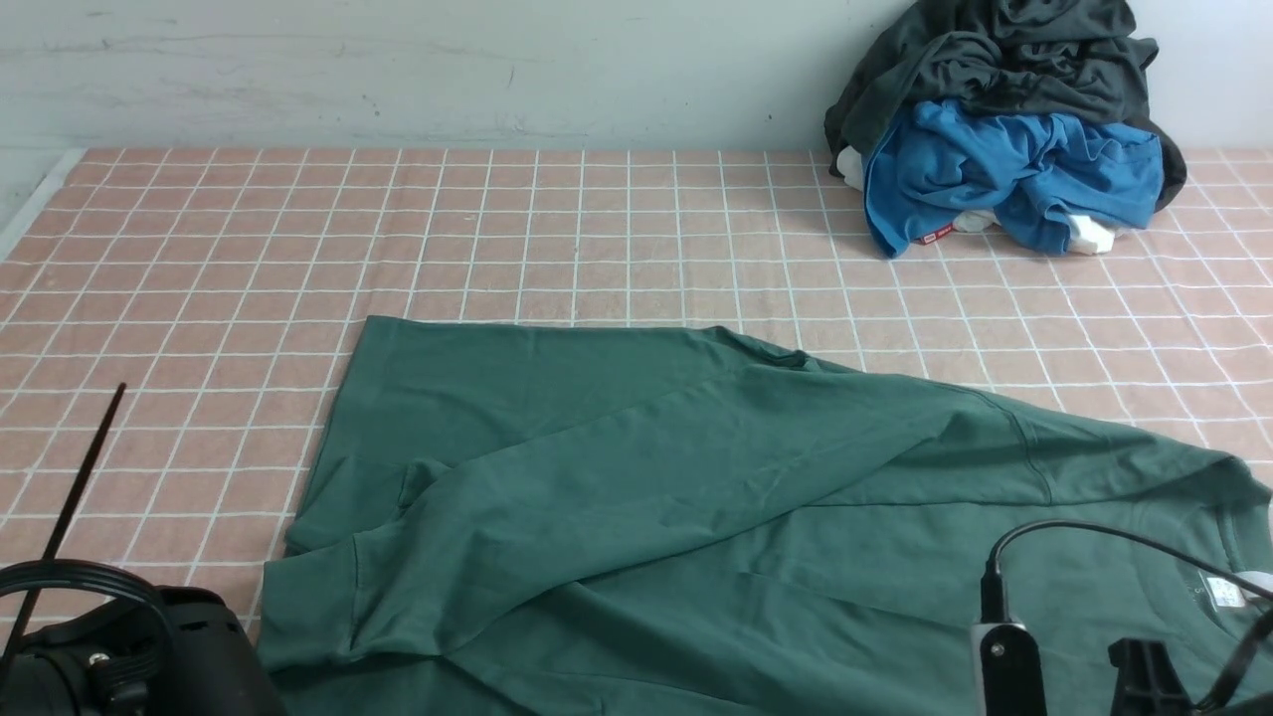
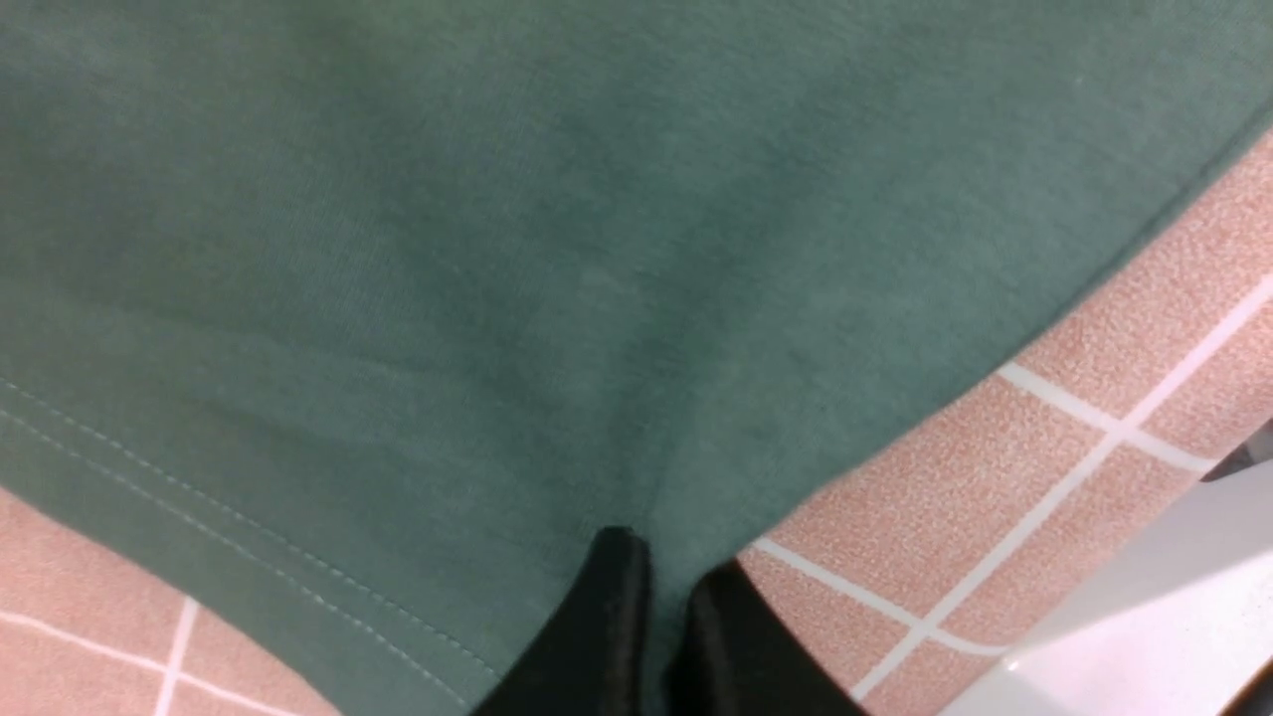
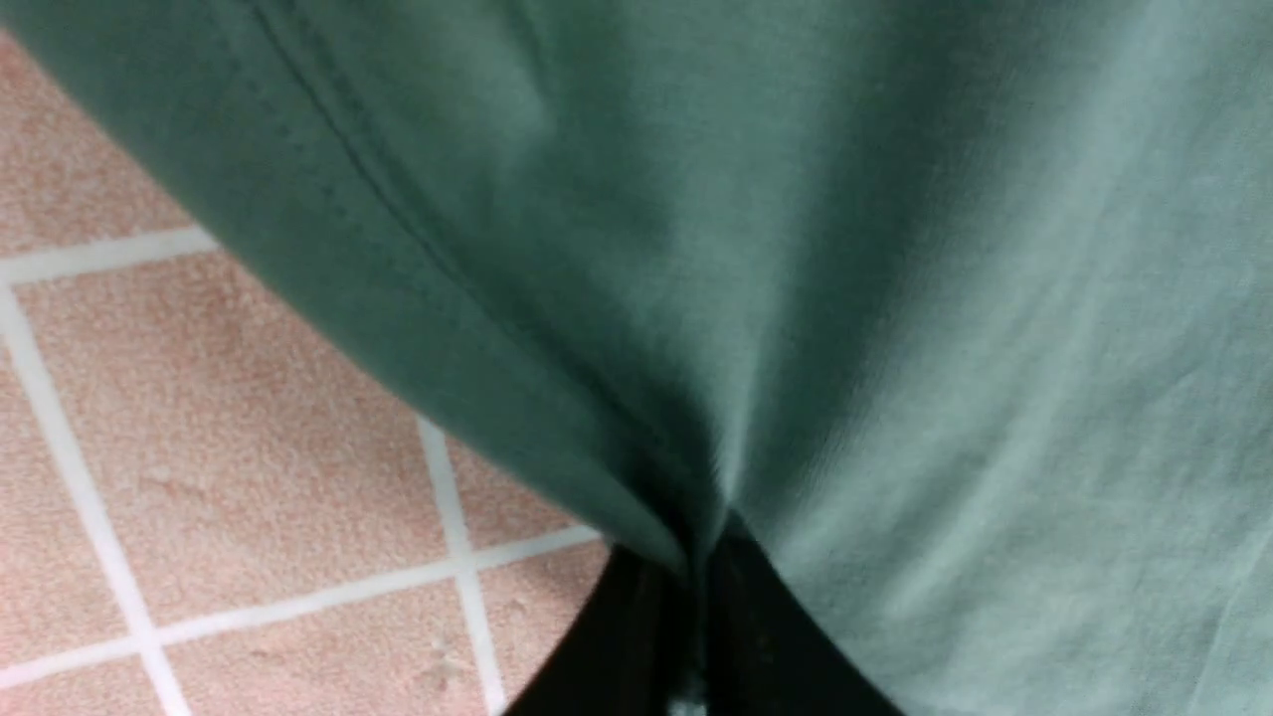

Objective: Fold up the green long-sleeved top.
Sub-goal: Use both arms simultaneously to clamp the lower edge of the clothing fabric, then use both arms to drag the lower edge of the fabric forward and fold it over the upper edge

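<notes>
The top (image 1: 636,467) lay spread on the table (image 1: 497,239). My left gripper (image 2: 664,582) and right gripper (image 3: 704,577) each pinched its edge tight. I reckoned lifting both level would keep the fold straight.

dark grey garment (image 1: 995,60) piled over blue garment (image 1: 1004,169), far right on pink checked cloth (image 1: 497,229).

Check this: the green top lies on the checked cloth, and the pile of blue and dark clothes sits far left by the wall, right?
Wrong side: the front view shows the pile of blue and dark clothes far right by the wall. The green top does lie on the checked cloth.
</notes>
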